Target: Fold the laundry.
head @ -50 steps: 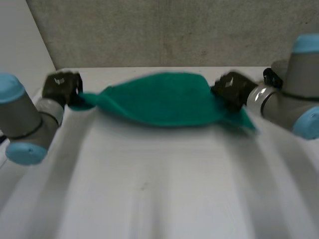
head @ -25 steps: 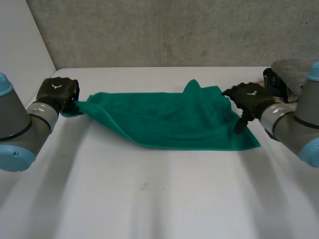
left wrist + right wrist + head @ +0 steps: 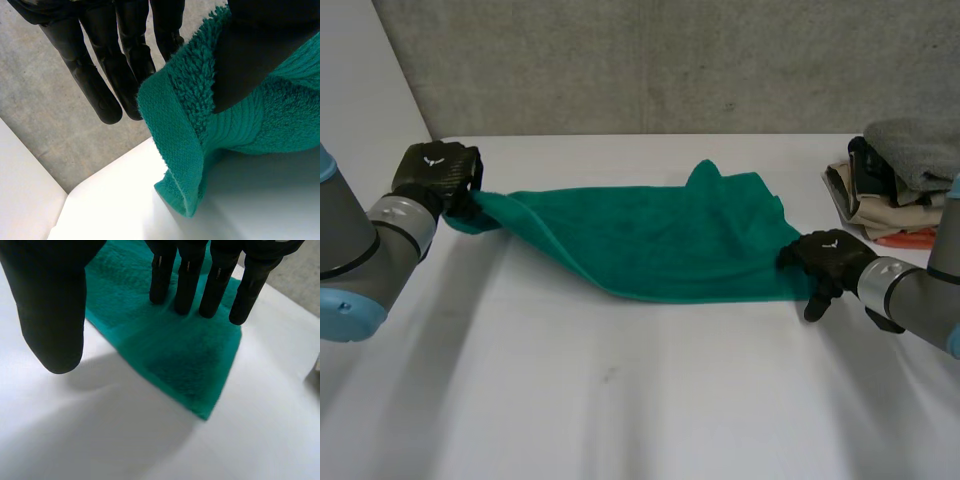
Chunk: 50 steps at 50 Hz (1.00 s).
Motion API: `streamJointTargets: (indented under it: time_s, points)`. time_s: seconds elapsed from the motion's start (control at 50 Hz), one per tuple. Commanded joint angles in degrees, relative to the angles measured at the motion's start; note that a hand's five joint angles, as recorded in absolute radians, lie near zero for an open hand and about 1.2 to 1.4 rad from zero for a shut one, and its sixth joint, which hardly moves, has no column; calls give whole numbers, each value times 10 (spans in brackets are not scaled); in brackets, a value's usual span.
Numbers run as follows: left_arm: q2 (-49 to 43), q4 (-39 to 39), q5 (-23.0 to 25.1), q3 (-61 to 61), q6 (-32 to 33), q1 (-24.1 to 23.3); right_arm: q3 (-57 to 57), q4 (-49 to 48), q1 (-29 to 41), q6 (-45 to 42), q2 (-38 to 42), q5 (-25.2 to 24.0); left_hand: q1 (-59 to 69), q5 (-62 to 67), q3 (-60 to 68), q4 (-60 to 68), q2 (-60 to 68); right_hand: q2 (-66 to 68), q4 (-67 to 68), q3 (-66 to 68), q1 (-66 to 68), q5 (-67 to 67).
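We are pinching a corner of the green terry towel with our left hand at the left side of the white table. Our right hand is hovering released over the towel's corner at the table's right side. The towel is looking soft, light and limp, so we are judging its hemmed corners the best hold.

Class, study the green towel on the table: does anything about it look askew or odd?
Yes. The green towel lies skewed, not flat: a fold peaks up at its far edge, and the left hand pinches one corner.

Head overview; wrist close-ups; shared towel
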Motion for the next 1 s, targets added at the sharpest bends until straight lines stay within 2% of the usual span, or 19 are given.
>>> streamJointTargets:
  time_s: [0.02, 0.3, 0.48, 0.56, 0.64, 0.74, 0.8, 0.88, 0.92, 0.94, 1.0]
  points:
    - [-3, 0, -1, 2, 0, 1, -44, -11, 3, -21, 39, 8, 111, 94, 84, 87, 84, 45, 52, 44, 44, 63]
    - [-9, 0, -3, 5, 2, 0, -135, -18, 22, -41, 103, 7, 109, 93, 82, 86, 82, 227, 233, 226, 225, 244]
    - [-10, 0, -3, 5, 3, 2, -172, -19, 35, -45, 131, 21, 108, 91, 81, 84, 81, 251, 257, 249, 249, 268]
    - [-11, 0, -3, 5, 3, 1, -180, -26, 40, -47, 140, 27, 108, 91, 81, 84, 81, 324, 331, 323, 323, 342]
    - [-13, -1, -3, 4, 4, 0, -188, -33, 41, -44, 142, 34, 108, 91, 81, 84, 81, 535, 541, 533, 533, 552]
    - [-11, -15, -8, -3, 5, 0, -182, -19, 36, -33, 128, 37, 123, 106, 96, 99, 96, 535, 541, 534, 534, 552]
    - [-6, -42, -8, -10, 20, 0, -157, 25, 28, -41, 98, 38, 131, 115, 104, 107, 104, 535, 541, 534, 534, 552]
    - [15, -112, -10, -27, 75, 3, -122, 137, 1, -90, 47, 46, 153, 136, 126, 129, 126, 535, 541, 534, 534, 552]
    - [32, -173, -12, -45, 121, 10, -87, 234, -24, -133, 1, 55, 153, 136, 126, 129, 126, 535, 541, 534, 534, 552]
    - [46, -230, -11, -62, 163, 23, -57, 297, -39, -165, -32, 59, 153, 136, 126, 129, 126, 535, 541, 534, 534, 552]
    - [60, -295, -4, -87, 210, 38, 16, 380, -64, -240, -87, 60, 153, 136, 126, 129, 126, 535, 541, 534, 534, 552]
